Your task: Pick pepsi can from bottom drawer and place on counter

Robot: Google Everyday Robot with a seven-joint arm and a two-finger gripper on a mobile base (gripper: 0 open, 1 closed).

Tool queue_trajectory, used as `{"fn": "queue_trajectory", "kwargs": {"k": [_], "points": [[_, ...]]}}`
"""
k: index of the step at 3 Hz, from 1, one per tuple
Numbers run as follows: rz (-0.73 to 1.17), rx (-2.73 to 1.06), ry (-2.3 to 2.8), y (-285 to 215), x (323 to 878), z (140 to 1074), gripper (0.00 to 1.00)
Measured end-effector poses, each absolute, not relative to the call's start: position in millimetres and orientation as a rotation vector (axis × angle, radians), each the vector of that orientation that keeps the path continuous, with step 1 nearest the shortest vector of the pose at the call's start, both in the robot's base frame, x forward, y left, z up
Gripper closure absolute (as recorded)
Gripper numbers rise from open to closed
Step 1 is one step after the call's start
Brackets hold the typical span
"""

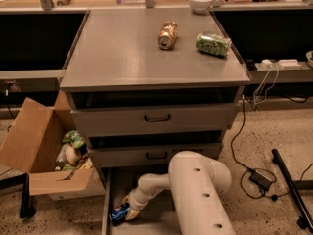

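The arm (200, 199) is smooth cream-white plastic. Its largest link is a fat, round-ended cylinder with three small dark round holes in a row along its top. From that link's ten o'clock side comes a much slimmer forearm (151, 186), also cream, built of short ringed segments. The gripper (128, 213), pale cream with a yellowish tint, sits at seven o'clock in the view.

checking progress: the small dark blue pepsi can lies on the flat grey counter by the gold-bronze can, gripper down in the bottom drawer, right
No: the camera view shows the small dark blue pepsi can in the shallow grey bottom drawer, at the gripper, not on the flat grey counter, where the gold-bronze can lies.
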State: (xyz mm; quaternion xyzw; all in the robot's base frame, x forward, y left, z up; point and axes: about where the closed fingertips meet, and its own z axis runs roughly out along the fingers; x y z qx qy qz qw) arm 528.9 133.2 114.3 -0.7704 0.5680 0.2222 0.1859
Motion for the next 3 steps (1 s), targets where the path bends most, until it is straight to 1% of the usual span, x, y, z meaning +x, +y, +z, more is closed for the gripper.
{"fn": "queue_trajectory", "kwargs": {"k": [1,2,3], "points": [[0.632,-2.146,1.511,133,525,137,0.98],[0.62,-2.086,1.394,123,518,181,1.0],[0.621,-2.03,1.332,100,503,219,1.0]]}}
